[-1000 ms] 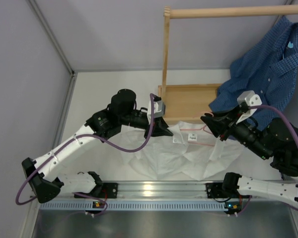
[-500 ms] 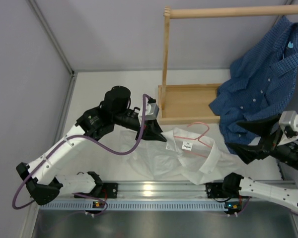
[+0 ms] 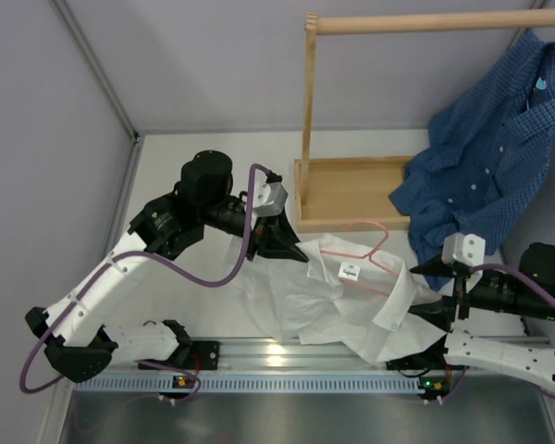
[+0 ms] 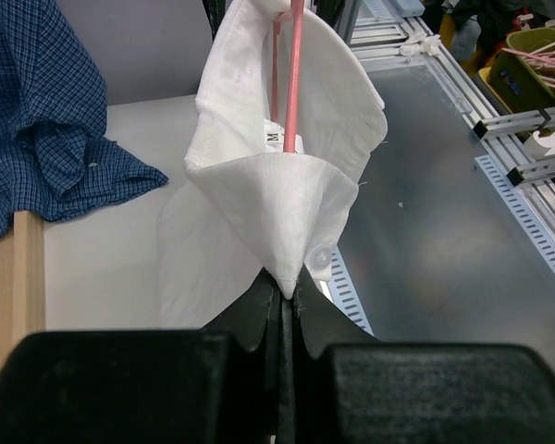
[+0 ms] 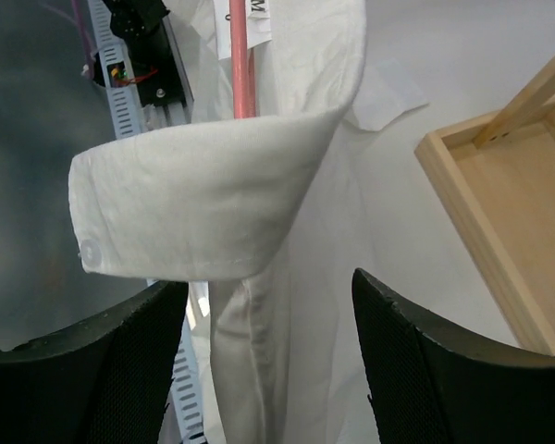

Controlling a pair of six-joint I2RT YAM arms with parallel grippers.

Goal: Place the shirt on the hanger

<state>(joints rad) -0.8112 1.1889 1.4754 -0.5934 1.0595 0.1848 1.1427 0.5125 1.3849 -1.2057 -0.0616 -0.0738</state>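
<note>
The white shirt (image 3: 328, 294) lies crumpled on the table in front of the arms, its collar raised. The pink hanger (image 3: 377, 242) sits inside the collar with its hook pointing away from the arms. My left gripper (image 3: 294, 250) is shut on the left collar tip (image 4: 287, 199) and holds it up; the pink hanger wire (image 4: 294, 65) runs through the collar beyond. My right gripper (image 3: 424, 313) is open at the shirt's right side. In the right wrist view its fingers (image 5: 120, 370) stand wide on either side of the shirt's front edge (image 5: 259, 305), below the folded collar and the hanger (image 5: 242, 74).
A wooden rack stands at the back with a post (image 3: 308, 92), a top rail (image 3: 425, 23) and a tray base (image 3: 351, 190). A blue checked shirt (image 3: 490, 157) hangs from the rail at the right, its hem over the tray. A metal rail (image 3: 287, 351) runs along the near edge.
My right arm swung from the far right down and in to the shirt's right side, gripper open. My left gripper drew back a little with the collar. The shirt shifted toward the near right.
</note>
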